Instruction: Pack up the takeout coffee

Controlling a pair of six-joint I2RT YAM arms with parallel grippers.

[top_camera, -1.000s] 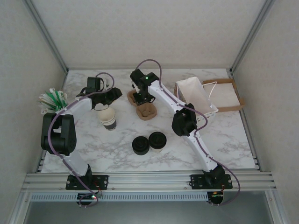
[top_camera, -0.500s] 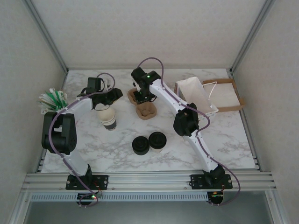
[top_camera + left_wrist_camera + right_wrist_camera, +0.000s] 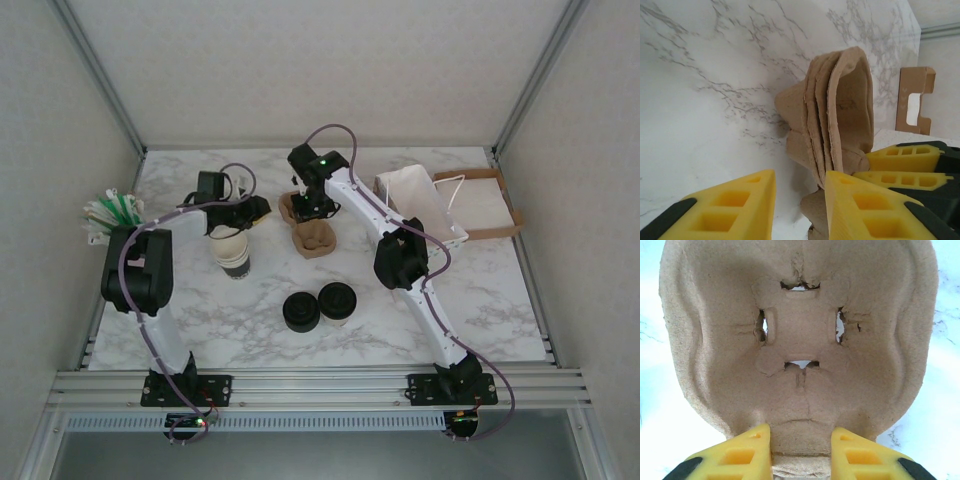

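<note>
Right tool (image 3: 801,436) clamped on the rim of the pulp carrier stack (image 3: 840,105), which sits open side up at the back of the tabletop (image 3: 480,290). Left tool (image 3: 799,182) is narrow but not closed, empty, just short of the stack's near edge. Takeout coffee (image 3: 337,300) stands lidded at front centre, just beside the lid pile (image 3: 301,313), well apart from both tools. Carrier is plain, unprinted.

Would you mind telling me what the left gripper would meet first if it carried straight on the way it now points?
Most likely the stack of pulp cup carriers, which the right gripper holds, directly ahead of the left gripper; exact depth is unclear.
</note>
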